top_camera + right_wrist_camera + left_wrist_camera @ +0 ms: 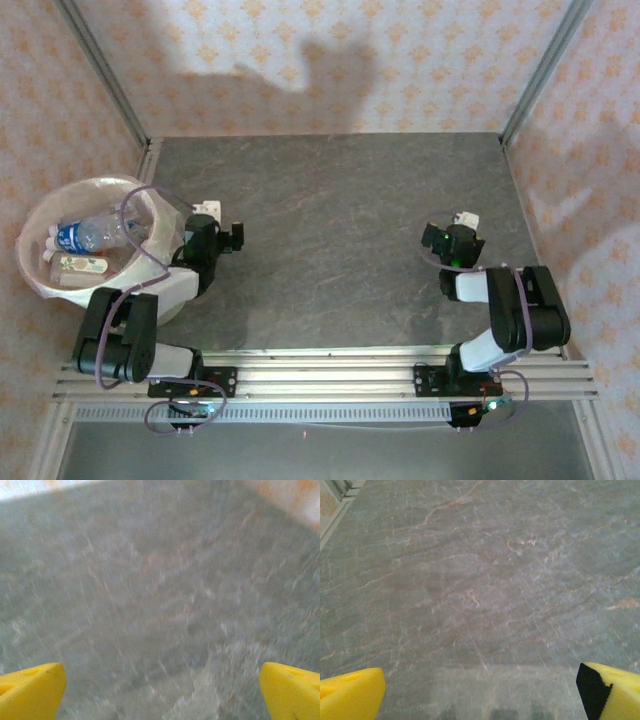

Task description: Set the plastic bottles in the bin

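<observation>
The white bin with its thin liner stands at the table's left edge. Several plastic bottles lie inside it: a clear one with a blue label on top and one with an orange and green label beneath. My left gripper hangs just right of the bin over bare table. In the left wrist view the left gripper is open, its yellow fingertips far apart with nothing between them. My right gripper is over the right side of the table. In its wrist view the right gripper is open and holds nothing.
The grey stone-patterned table is walled by patterned panels at the back and both sides. Both arm bases sit on an aluminium rail along the near edge. A purple cable loops over the bin's right rim.
</observation>
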### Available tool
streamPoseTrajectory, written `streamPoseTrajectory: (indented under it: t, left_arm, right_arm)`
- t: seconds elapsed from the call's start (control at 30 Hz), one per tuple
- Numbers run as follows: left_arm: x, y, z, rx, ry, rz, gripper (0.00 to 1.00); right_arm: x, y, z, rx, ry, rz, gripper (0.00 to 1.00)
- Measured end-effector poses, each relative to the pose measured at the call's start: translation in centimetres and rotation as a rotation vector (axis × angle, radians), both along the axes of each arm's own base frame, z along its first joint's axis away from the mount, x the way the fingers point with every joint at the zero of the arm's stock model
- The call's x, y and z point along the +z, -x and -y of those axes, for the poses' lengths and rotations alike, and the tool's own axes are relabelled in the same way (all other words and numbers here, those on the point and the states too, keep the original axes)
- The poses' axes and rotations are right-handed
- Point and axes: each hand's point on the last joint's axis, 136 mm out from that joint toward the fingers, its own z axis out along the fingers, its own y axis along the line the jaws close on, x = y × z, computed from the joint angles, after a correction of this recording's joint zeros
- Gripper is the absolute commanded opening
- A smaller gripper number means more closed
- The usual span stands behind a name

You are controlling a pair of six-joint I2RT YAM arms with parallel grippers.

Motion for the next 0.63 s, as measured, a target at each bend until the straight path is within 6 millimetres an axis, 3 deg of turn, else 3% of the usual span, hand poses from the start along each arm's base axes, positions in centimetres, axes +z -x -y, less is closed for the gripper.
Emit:
streamPoseTrajectory:
  t: [0.1, 0.23, 0.63]
  left_arm:
    - [-0.3, -1.0, -1.1, 0.026, 0.014, 0.055, 1.0]
    - [-1.9, 0.0, -2.1, 0.098, -0.013, 0.044, 1.0]
    - [-0.3, 0.0, -3.2, 0.21, -0.07, 0.111, 1.0]
  right_arm:
    - [0.5, -0.4, 0.1, -0.003, 0.005, 0.024, 0.99]
    - [1.2, -0.8, 0.1, -0.004, 0.005, 0.051, 0.99]
    - [1.6, -1.1, 0.0, 0.006, 0.012, 0.06, 0.99]
